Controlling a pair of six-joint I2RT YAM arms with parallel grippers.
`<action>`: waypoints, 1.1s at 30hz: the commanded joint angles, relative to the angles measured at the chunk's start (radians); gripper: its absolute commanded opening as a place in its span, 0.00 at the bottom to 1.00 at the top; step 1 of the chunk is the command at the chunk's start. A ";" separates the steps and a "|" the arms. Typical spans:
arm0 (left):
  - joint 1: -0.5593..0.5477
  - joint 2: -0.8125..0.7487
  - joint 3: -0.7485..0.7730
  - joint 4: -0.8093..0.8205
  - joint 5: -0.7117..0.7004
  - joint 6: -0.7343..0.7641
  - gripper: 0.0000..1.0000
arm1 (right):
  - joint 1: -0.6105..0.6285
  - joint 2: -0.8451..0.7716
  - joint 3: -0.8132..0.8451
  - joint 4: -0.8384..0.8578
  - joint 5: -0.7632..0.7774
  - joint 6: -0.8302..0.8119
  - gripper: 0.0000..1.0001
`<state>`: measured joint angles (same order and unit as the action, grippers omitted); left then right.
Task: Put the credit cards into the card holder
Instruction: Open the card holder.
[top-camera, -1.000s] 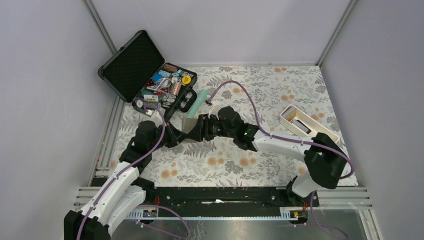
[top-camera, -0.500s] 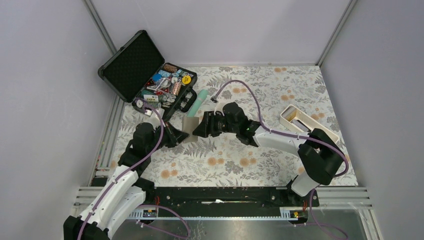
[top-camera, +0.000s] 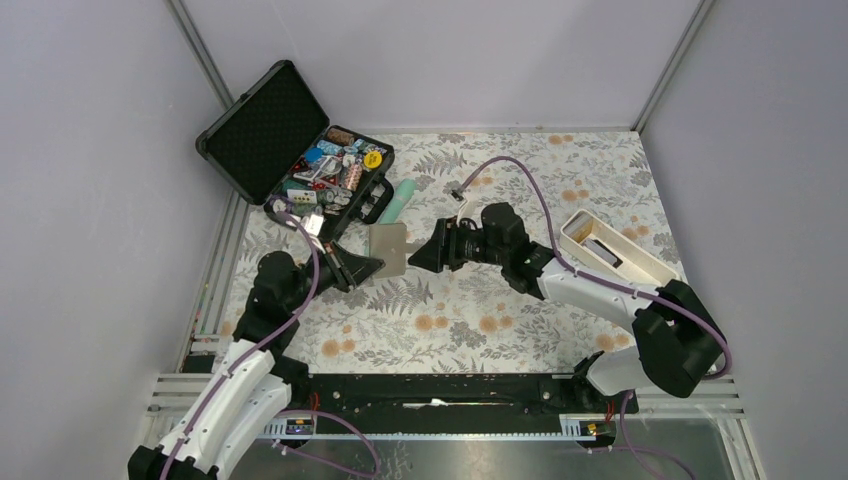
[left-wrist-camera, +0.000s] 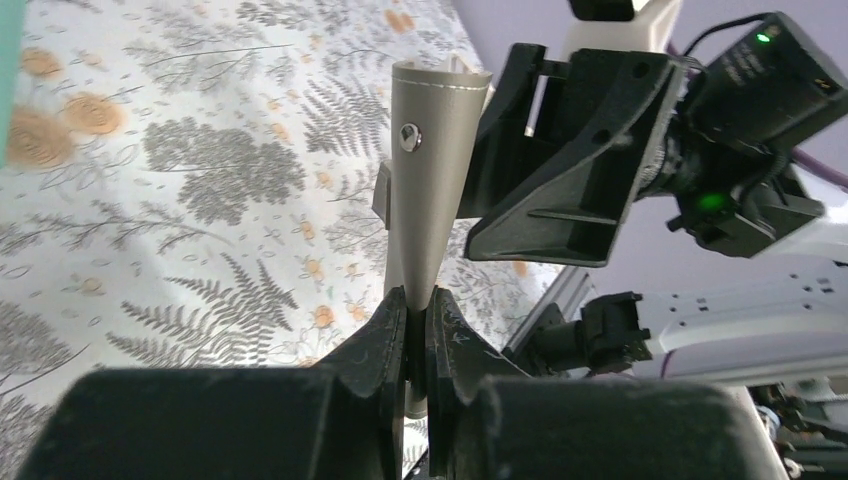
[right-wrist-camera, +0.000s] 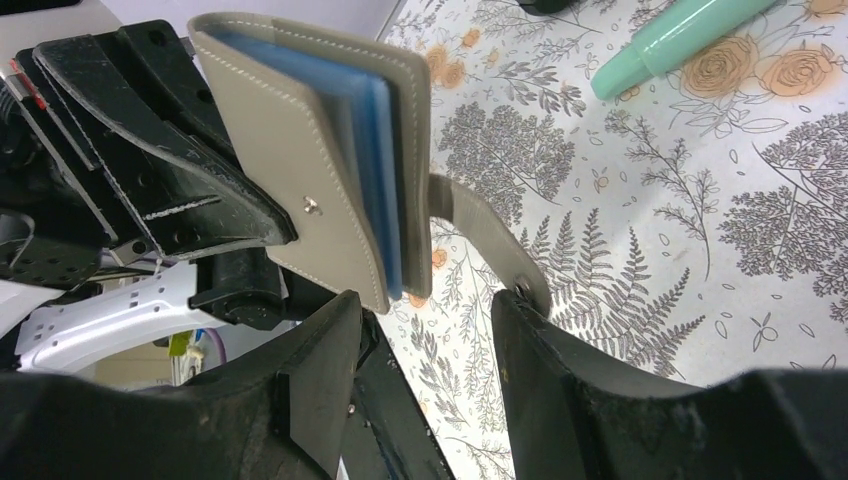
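The grey-brown card holder (top-camera: 388, 248) is held off the table, with my left gripper (top-camera: 368, 266) shut on its lower edge. In the left wrist view the card holder (left-wrist-camera: 432, 170) stands edge-on between my closed left gripper (left-wrist-camera: 418, 312). From the right wrist, the card holder (right-wrist-camera: 300, 150) is nearly folded, with blue plastic card sleeves inside and its snap strap (right-wrist-camera: 490, 245) hanging loose. My right gripper (right-wrist-camera: 425, 305) is open just short of the holder's edge, touching nothing; from above the right gripper (top-camera: 420, 258) sits right of the holder.
An open black hard case (top-camera: 300, 160) full of small items lies at the back left. A mint-green tube (top-camera: 400, 200) rests beside it. A white oblong tray (top-camera: 610, 245) holding a dark item sits at the right.
My right gripper has drawn back from the holder's side to the right. The left gripper kept hold, and the holder now shows its flat face from above.
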<state>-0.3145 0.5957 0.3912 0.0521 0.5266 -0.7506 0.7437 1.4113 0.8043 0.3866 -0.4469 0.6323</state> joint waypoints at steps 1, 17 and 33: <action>0.005 -0.006 -0.019 0.211 0.141 -0.059 0.00 | -0.006 -0.027 0.010 0.037 -0.062 -0.031 0.58; 0.009 -0.049 -0.029 0.295 0.219 -0.126 0.00 | -0.063 -0.078 -0.045 0.126 -0.155 0.025 0.56; 0.009 -0.032 -0.049 0.347 0.237 -0.162 0.00 | -0.072 -0.087 -0.020 0.175 -0.269 0.042 0.56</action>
<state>-0.3077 0.5629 0.3504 0.2958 0.7353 -0.8921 0.6739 1.3525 0.7555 0.4881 -0.6506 0.6643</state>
